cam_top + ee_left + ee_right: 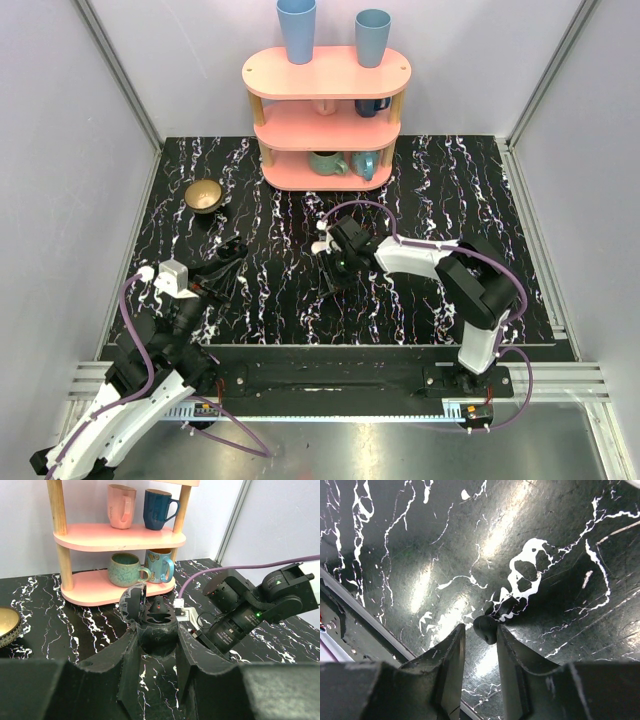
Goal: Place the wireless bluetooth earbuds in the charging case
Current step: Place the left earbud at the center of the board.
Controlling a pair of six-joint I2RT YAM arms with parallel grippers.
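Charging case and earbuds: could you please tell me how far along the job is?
Done: the left pincer holds the dark charging case with its lid open. In hand: the right pincer stands open at one dark earbud on the table, not yet gripping it. Left: lift it and seat it; whether the other is already inside I cannot tell.

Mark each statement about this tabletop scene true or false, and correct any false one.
1. Two blue cups stand on the shelf's top tier. True.
2. The bowl sits on the shelf. False: it is on the table, left of the shelf.
3. The left end effector holds a black case with its lid open. True.
4. The black earbud is inside the case. False: it is at the right end effector's tips, apart from the case.
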